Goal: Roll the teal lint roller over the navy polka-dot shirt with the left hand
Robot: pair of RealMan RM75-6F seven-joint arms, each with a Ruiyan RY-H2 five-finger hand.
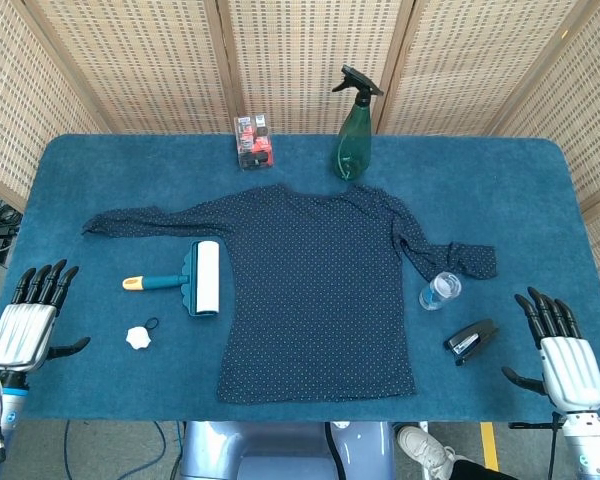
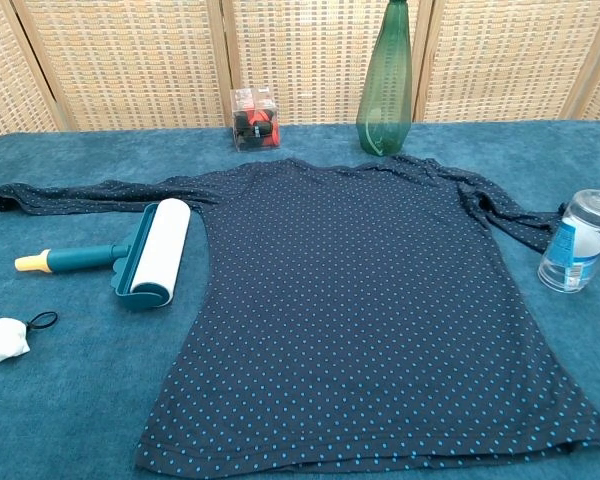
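Observation:
The navy polka-dot shirt (image 1: 315,285) (image 2: 360,300) lies flat in the middle of the blue table, sleeves spread to both sides. The teal lint roller (image 1: 185,279) (image 2: 140,255) lies just left of the shirt's body, white roll beside the fabric edge, yellow-tipped handle pointing left. My left hand (image 1: 28,322) hovers at the table's front-left corner, fingers straight and apart, holding nothing, well away from the roller. At the front-right corner my right hand (image 1: 558,350) is held the same way, empty. Neither hand appears in the chest view.
A green spray bottle (image 1: 354,135) and a small clear box (image 1: 254,141) stand behind the shirt. A clear plastic bottle (image 1: 440,291) and a black stapler (image 1: 471,340) lie right of it. A white hair tie (image 1: 138,337) lies in front of the roller.

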